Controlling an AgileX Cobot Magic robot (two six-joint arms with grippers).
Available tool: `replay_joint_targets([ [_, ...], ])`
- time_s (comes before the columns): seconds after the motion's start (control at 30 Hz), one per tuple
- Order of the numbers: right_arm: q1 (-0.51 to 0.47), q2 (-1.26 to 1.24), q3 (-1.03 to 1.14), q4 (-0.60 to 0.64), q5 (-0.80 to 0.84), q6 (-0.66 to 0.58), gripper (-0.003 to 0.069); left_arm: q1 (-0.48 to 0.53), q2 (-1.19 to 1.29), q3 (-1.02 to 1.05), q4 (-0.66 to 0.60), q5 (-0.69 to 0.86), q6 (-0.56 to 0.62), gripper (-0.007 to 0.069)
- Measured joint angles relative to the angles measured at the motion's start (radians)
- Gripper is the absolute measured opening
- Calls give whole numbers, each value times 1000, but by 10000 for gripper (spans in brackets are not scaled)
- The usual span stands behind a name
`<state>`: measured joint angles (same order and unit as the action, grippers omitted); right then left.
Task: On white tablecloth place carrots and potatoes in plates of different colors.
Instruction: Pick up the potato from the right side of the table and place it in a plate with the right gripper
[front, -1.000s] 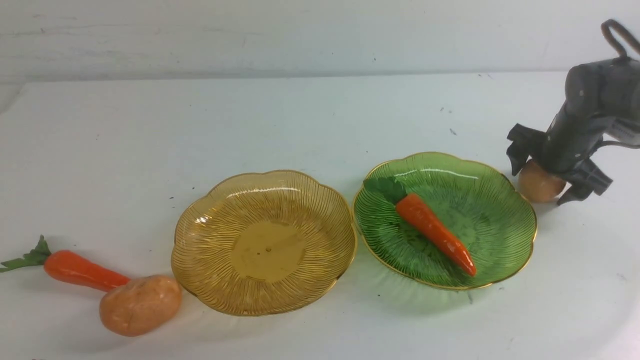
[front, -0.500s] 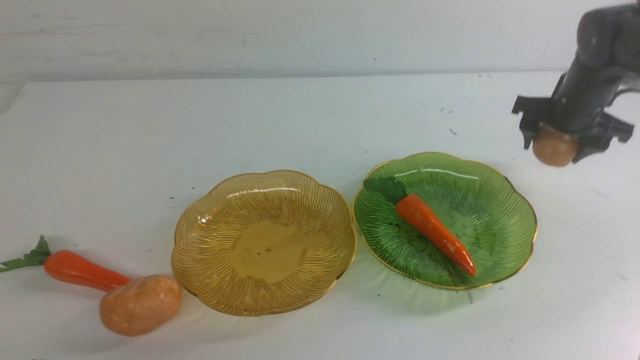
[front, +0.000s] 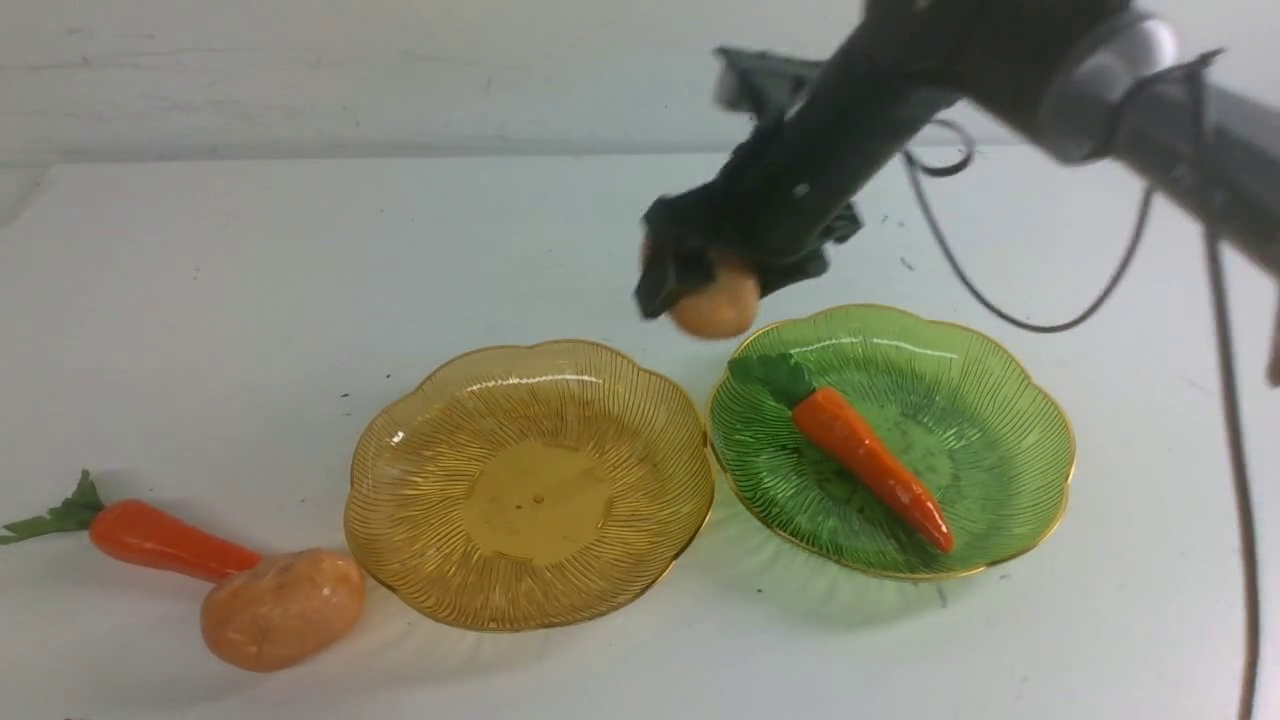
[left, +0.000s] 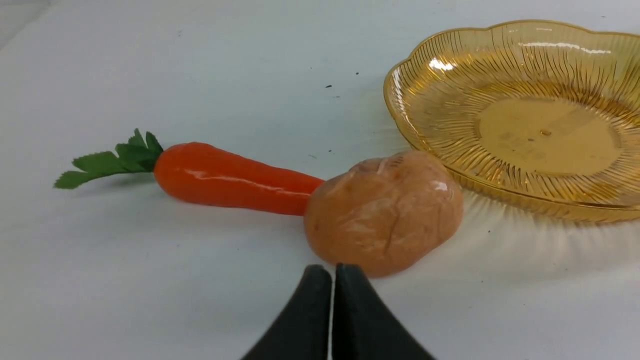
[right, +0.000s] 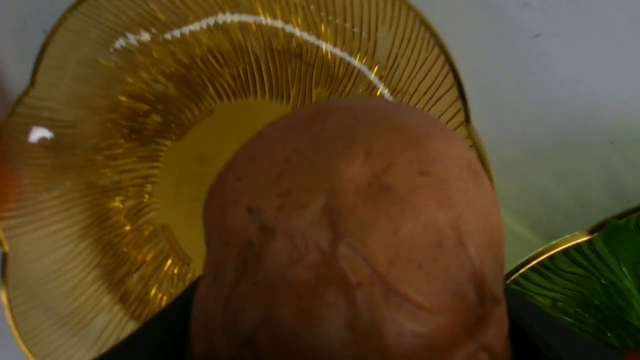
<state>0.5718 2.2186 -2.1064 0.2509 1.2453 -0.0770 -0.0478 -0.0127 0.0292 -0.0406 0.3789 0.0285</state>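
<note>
My right gripper (front: 712, 285) is shut on a tan potato (front: 714, 305) (right: 350, 235), holding it in the air behind the gap between the two plates. The amber plate (front: 420, 520) (right: 90, 165) (left: 435, 115) is empty. In the green plate (front: 1000, 440) (right: 590, 280) lies a carrot (front: 870, 465). On the white tablecloth (front: 300, 280), a second carrot (front: 165, 543) (left: 225, 175) and a second potato (front: 282, 608) (left: 382, 212) lie touching, left of the amber plate. My left gripper (left: 332, 275) is shut and empty, just short of that potato.
A black cable (front: 1010, 300) loops down from the right arm (front: 900, 80) above the green plate's far side. The table's far edge meets a pale wall (front: 400, 80).
My right gripper lifted the potato from the cloth right of the green plate and carried it up and left, to behind the gap between the plates. The left side is unchanged.
</note>
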Motion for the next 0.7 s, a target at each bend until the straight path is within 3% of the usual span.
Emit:
replay_joint_targets([
  [0.2,148,83,1,-226,-51,24,550,0,0,0,0,0,0,-3],
  [0.43,163,108,3,-267,-19,89,629,0,0,0,0,0,0,-3],
  [0.7,163,98,-55,-300,-6,87,626,0,0,0,0,0,0,-3],
])
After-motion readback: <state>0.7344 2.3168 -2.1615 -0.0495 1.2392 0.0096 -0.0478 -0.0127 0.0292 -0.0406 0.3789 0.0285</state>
